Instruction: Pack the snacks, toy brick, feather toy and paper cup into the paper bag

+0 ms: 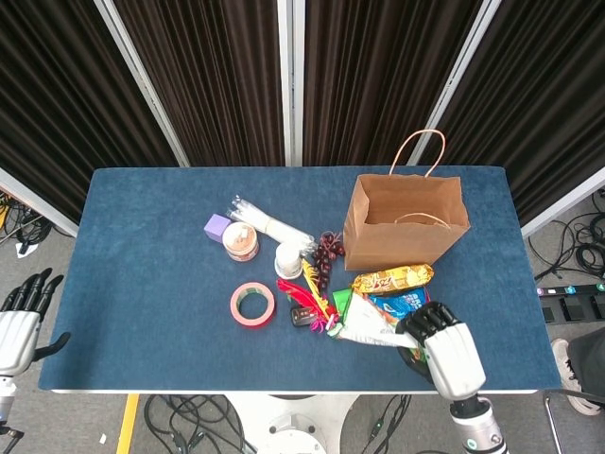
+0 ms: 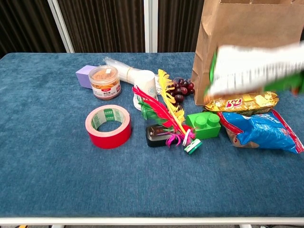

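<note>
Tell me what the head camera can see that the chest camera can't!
Only the head view shows both hands: the right hand holding the green and white snack bag, and the left hand off the table's left edge, fingers apart. It also shows the paper bag's open top and handle.

Only the chest view shows close detail, like the green print inside the red tape roll. No hand is clearly visible there.

Both show the lifted snack bag, blurred in the chest view, plus the green toy brick, feather toy, paper cup and blue snack bag.
</note>
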